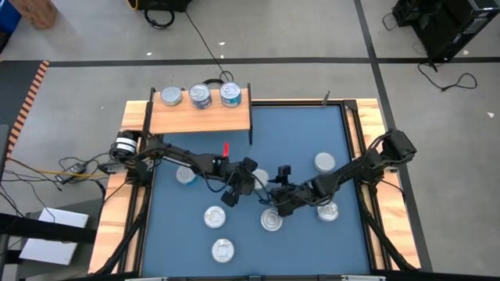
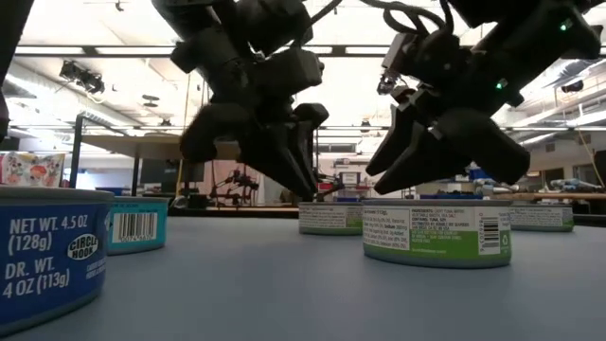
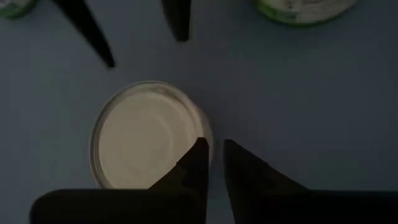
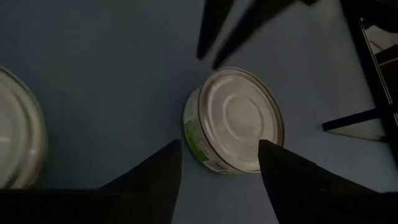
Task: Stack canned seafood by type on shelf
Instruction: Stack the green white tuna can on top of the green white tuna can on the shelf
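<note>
The middle of the blue counter [image 1: 312,125] is crowded: the left gripper [image 1: 244,181] and right gripper [image 1: 275,186] hang close together near one green-labelled tin [image 1: 260,178], leaving only a narrow gap between them. From that tin, more tins block the way at 6 o'clock [image 1: 271,220], 7 o'clock [image 1: 215,217], 9 o'clock [image 1: 186,175] and 3 o'clock [image 1: 324,162] — another [image 1: 223,250] sits near the front edge. Toward 12 o'clock the counter lies bare up to the back rim. The shelf [image 1: 199,117] stands at 11 o'clock, its top row filled by three tins [image 1: 201,96] — its front half is free board.
</note>
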